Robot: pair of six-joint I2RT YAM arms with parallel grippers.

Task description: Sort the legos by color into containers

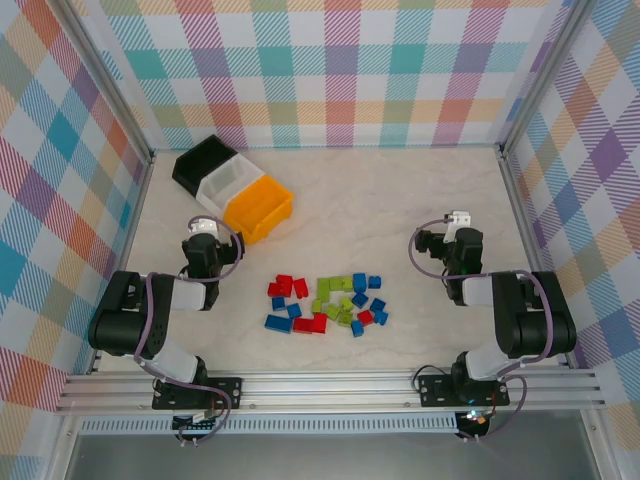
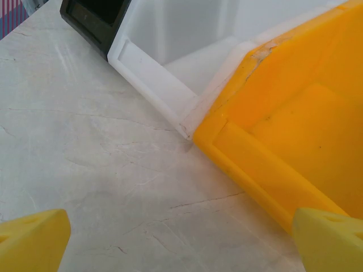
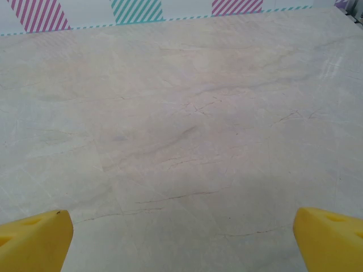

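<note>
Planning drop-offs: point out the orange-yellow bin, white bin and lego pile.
orange-yellow bin [image 1: 262, 207], top view, bare inner floor
white bin [image 1: 228, 181], top view, bare inner floor
lego pile [image 1: 337, 301], top view, middle of pile

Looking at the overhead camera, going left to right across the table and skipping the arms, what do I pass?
black bin → white bin → orange-yellow bin → brick pile

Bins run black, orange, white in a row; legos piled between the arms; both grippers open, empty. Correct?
Not quite: the order is black bin, white bin, orange bin, with the white one in the middle, as the top external view shows. The rest holds: the legos lie piled between the arms, and the left gripper and right gripper are open and empty.
</note>
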